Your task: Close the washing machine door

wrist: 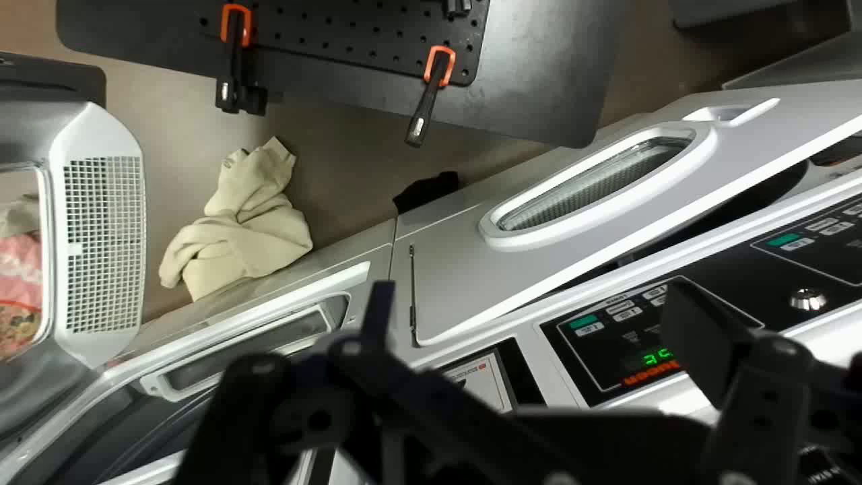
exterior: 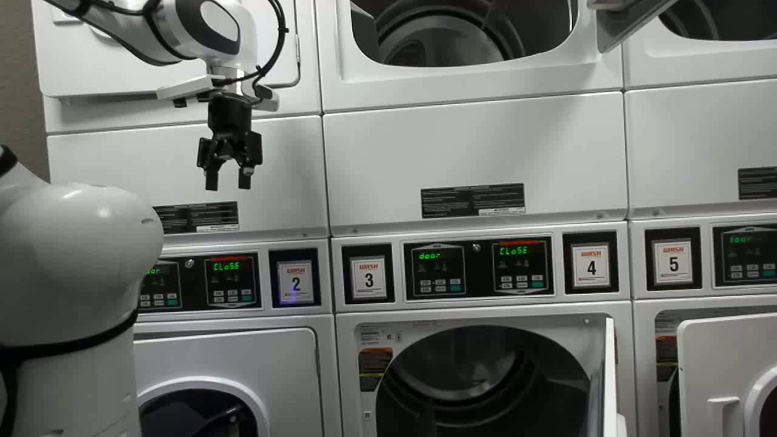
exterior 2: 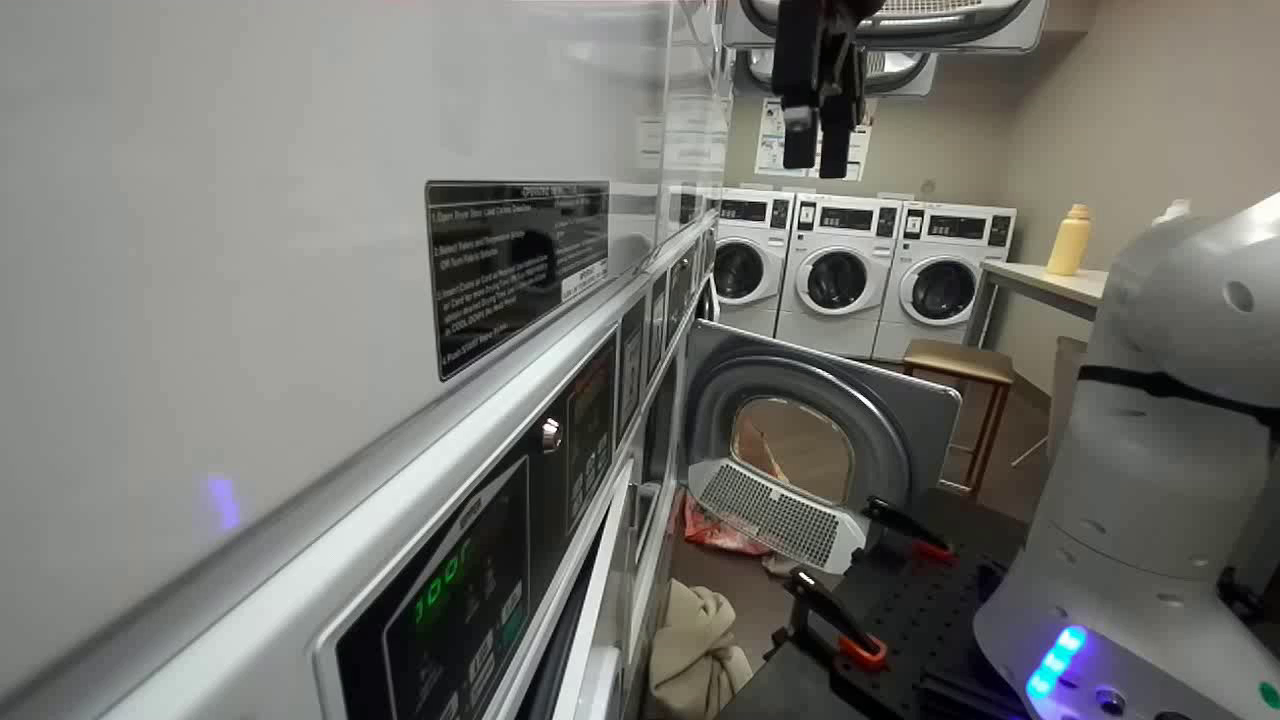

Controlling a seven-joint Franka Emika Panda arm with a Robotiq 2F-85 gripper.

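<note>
One black two-fingered gripper (exterior: 228, 179) hung with both fingers well apart, holding nothing. Above, one wide white rounded-rectangle washing machine door (exterior: 97, 70) seemed closed or nearly so on its white stacked washing machine (exterior: 121, 158), though the white arm (exterior: 182, 27) partly hid it. Four white number plates (exterior: 295, 283) sat below; three white round-windowed front-loaders (exterior 2: 838, 278) stood farther off.

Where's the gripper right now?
In an exterior view, the gripper hangs left of centre, pointing down. In that picture it sits just above a black label, up and left of number plate 2.
</note>
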